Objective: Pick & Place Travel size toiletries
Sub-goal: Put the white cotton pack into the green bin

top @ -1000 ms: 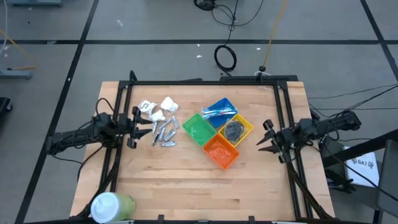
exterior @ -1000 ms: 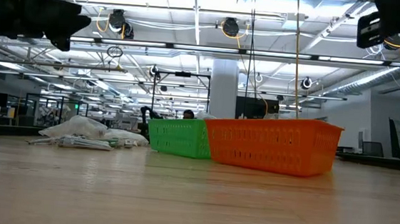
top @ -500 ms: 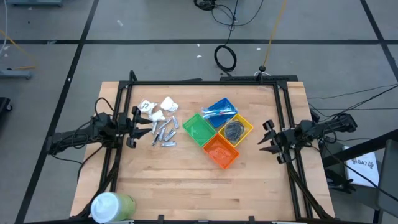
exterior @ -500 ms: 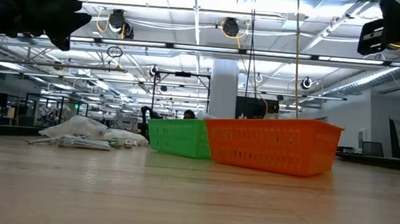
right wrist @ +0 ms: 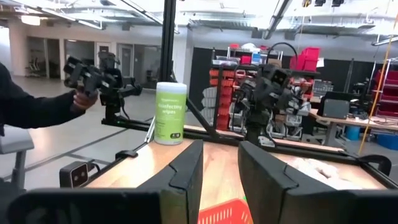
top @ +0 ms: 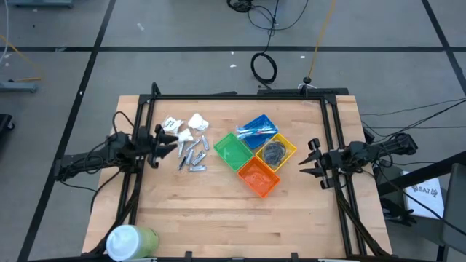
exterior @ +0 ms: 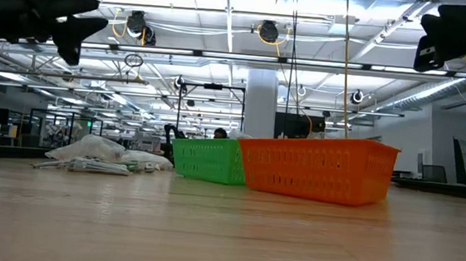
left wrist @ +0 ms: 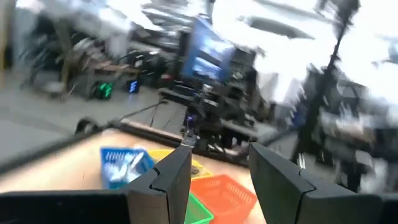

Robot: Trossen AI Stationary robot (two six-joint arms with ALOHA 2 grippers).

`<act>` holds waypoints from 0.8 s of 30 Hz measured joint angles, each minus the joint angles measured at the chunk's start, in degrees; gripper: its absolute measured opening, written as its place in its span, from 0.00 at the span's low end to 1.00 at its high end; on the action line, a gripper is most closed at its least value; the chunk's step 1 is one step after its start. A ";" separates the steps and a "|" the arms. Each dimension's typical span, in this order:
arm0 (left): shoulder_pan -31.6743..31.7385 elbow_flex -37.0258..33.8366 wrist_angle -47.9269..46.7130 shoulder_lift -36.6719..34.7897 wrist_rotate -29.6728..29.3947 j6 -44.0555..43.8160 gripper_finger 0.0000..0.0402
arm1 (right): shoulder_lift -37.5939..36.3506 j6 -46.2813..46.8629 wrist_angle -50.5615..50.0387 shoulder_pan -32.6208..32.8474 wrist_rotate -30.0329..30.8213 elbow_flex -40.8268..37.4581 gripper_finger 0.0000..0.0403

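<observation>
1. Toiletries lie loose on the pale wooden table [top: 218,218]: white lumpy packets [top: 188,127] at the far left, short silver metal pieces [top: 191,154] just beside them toward the near edge; both piles sit left of the bins.
2. Four square plastic bins stand touching in a diamond: blue bin [top: 256,128] holding thin blue-and-white sticks [top: 258,131]; yellow bin [top: 274,151] holding dark grey round wads [top: 272,152]; green bin [top: 232,151]; orange bin [top: 258,177].
3. Left gripper [top: 169,144] hangs above the table just beside the metal pieces, fingers spread and holding nothing.
4. Right gripper [top: 312,161] hovers near the table's right edge, apart from the bins, fingers parted and holding nothing.
5. Green-and-white cylinder [top: 132,241] stands at the near-left corner; in the right wrist view a person's hand [right wrist: 83,99] shows beyond the table.
</observation>
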 joint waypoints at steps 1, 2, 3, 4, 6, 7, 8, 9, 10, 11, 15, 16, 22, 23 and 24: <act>0.00 0.00 -0.40 0.00 -2.37 -3.09 0.40 | 0.02 0.00 -0.12 0.00 0.01 -0.02 0.23; 0.01 0.02 -1.23 0.00 -4.87 -5.31 0.40 | 0.02 -0.02 -0.03 0.00 0.01 -0.02 0.23; 0.02 0.25 -2.99 0.00 -7.07 -6.62 0.40 | 0.02 -0.04 0.07 0.00 -0.01 -0.06 0.23; 0.02 0.77 -5.51 0.21 -8.71 -7.56 0.40 | 0.02 -0.03 0.06 0.00 -0.01 -0.07 0.23; 0.02 2.45 -10.68 1.95 -10.15 -10.48 0.40 | 0.02 0.04 0.07 0.00 0.00 -0.07 0.23; 0.02 3.36 -13.15 3.41 -10.42 -12.33 0.40 | 0.02 0.04 0.07 0.00 -0.01 -0.07 0.23; 0.02 4.30 -15.07 5.16 -10.89 -13.94 0.40 | 0.02 0.04 0.07 0.00 -0.01 -0.07 0.23; 0.00 5.40 -16.45 7.21 -11.32 -15.13 0.40 | 0.02 0.04 0.05 0.00 -0.01 -0.10 0.23; 0.02 6.66 -17.13 9.59 -11.85 -15.64 0.40 | 0.02 0.04 0.07 0.00 -0.01 -0.11 0.23; 0.02 8.24 -17.81 12.18 -12.44 -15.85 0.40 | 0.02 0.04 0.06 0.00 -0.01 -0.11 0.23; 0.02 17.60 -23.97 23.99 -19.60 -12.65 0.39 | 0.02 0.07 0.05 0.00 -0.01 -0.11 0.23; 0.09 20.71 -27.72 27.28 -23.08 -11.86 0.39 | 0.02 0.07 0.07 0.00 -0.01 -0.11 0.23; 3.92 37.22 -52.31 47.63 -36.79 -16.92 0.40 | 0.02 0.07 0.05 0.00 -0.01 -0.11 0.23; 4.85 38.73 -54.18 50.71 -37.37 -18.45 0.40 | 0.02 0.07 0.07 0.00 -0.01 -0.11 0.23; 5.75 39.73 -55.41 53.54 -37.59 -19.21 0.40 | 0.02 0.07 0.07 0.00 -0.01 -0.11 0.23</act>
